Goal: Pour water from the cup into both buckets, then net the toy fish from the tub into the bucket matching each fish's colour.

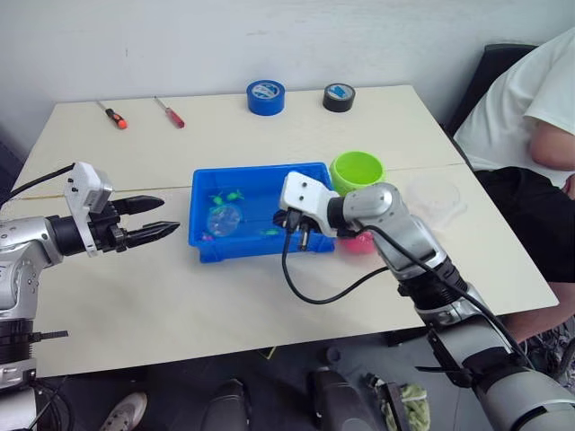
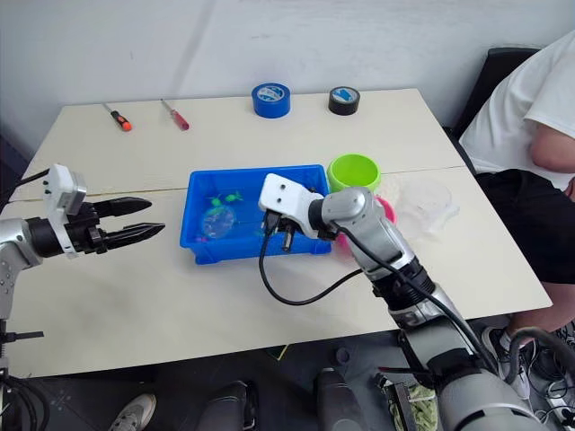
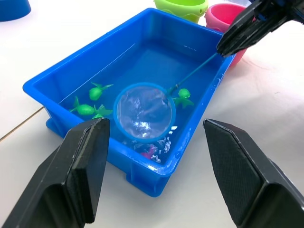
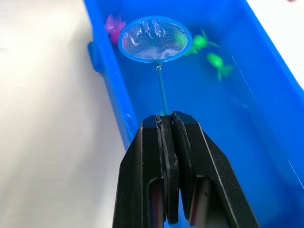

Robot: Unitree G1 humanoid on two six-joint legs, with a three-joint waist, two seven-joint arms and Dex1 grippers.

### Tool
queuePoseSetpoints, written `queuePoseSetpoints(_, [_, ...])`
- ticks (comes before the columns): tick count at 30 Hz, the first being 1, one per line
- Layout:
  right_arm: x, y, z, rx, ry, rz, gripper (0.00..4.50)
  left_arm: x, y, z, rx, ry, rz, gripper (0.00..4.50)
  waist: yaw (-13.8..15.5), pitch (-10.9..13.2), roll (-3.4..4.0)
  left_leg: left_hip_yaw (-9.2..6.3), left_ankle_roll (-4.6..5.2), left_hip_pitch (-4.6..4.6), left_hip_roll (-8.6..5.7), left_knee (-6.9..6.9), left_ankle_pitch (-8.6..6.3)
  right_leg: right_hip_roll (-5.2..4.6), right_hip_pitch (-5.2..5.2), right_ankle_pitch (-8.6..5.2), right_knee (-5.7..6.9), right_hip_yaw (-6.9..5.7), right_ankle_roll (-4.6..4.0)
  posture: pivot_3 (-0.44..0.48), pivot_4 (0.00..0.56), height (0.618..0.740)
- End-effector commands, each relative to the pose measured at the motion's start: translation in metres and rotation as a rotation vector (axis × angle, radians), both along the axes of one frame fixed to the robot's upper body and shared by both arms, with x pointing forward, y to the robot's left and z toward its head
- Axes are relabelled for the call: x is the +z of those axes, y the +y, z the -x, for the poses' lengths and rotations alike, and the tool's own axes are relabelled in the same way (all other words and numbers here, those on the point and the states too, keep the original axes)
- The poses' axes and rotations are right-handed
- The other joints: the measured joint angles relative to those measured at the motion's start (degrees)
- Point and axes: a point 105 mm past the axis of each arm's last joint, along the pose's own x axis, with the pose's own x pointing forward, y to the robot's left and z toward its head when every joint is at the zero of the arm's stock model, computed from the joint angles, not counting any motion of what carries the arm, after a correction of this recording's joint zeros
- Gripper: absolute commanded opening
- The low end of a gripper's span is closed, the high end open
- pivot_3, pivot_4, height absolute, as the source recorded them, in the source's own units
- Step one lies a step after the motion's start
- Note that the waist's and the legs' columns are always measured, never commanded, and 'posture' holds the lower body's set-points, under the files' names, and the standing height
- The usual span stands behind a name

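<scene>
Pale tabletop (image 1: pixel 269 296) is lying wide and bare along its near side, with a person's white sleeve (image 1: pixel 539 90) showing past its right edge. Centrally, the tub (image 1: pixel 202 235) is sitting with the green bucket (image 1: pixel 357 170) touching its far right corner and the pink bucket (image 3: pixel 227 14), plain from the left wrist, just beside it. Right of them the cup (image 2: pixel 427 202) is standing. The right gripper (image 4: pixel 167 124) is pinching the net (image 4: pixel 155 39) by its handle, fingers pressed together, hoop dipping among green fish (image 4: pixel 218 62); its wrist is showing a pink fish (image 4: pixel 114 26) by the wall. The left gripper (image 1: pixel 154 217) is hovering spread, left of the tub.
</scene>
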Motion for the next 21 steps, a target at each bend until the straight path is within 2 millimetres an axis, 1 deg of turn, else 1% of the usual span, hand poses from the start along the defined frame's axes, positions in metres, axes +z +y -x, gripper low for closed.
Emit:
queuePoseSetpoints(1, [0.017,-0.001,0.003,0.002,-0.040,-0.032,0.00,0.012,0.002,-0.001,-0.008,-0.041,-0.020,3.46,0.0,0.0,0.00,0.00,0.00,0.00,0.00,-0.01,0.00,0.01,-0.01,0.00,0.00,0.00,0.00,0.000,0.150,0.734])
queuePoseSetpoints(6, [0.016,-0.008,-0.002,-0.044,-0.058,-0.018,0.00,0.013,0.002,-0.003,-0.014,-0.044,-0.023,3.46,0.0,0.0,0.00,0.02,0.00,-0.01,0.00,-0.01,0.00,0.01,-0.03,0.00,0.00,0.00,-0.01,0.000,0.150,0.734])
queuePoseSetpoints(8, [0.014,-0.014,-0.011,-0.076,-0.128,0.047,0.00,0.014,0.001,-0.003,-0.016,-0.046,-0.024,3.46,0.1,0.0,0.00,0.02,0.00,-0.01,0.00,-0.01,0.00,0.00,-0.02,0.00,-0.01,0.00,-0.01,0.000,0.150,0.734])
queuePoseSetpoints(10, [0.010,-0.016,-0.015,-0.083,-0.169,0.089,0.00,0.012,0.003,-0.003,-0.011,-0.044,-0.043,3.46,0.1,0.0,0.00,0.02,0.00,-0.03,-0.01,0.00,-0.01,-0.02,-0.02,-0.01,-0.03,0.00,-0.01,0.000,0.150,0.734])
queuePoseSetpoints(15, [-0.002,-0.012,-0.021,-0.070,-0.234,0.170,0.00,0.002,0.019,0.005,0.015,-0.006,-0.113,3.46,-0.5,0.0,0.00,0.05,-0.01,0.00,0.00,-0.08,-0.02,0.02,-0.08,-0.02,-0.04,0.07,-0.04,0.000,0.150,0.734])
queuePoseSetpoints(18, [-0.007,-0.010,-0.019,-0.042,-0.235,0.186,0.00,0.000,0.019,0.010,-0.009,0.011,-0.129,3.46,-0.4,0.0,0.01,0.05,-0.01,-0.03,0.01,-0.11,-0.02,0.01,-0.12,-0.06,-0.03,0.04,-0.10,0.000,0.150,0.734])
queuePoseSetpoints(21, [-0.013,-0.002,-0.013,0.012,-0.234,0.198,0.00,0.001,0.018,0.011,-0.009,0.004,-0.118,3.46,-0.3,0.0,0.01,0.03,-0.01,-0.04,0.02,-0.10,-0.04,-0.01,-0.11,-0.06,-0.04,0.04,-0.10,0.000,0.150,0.734])
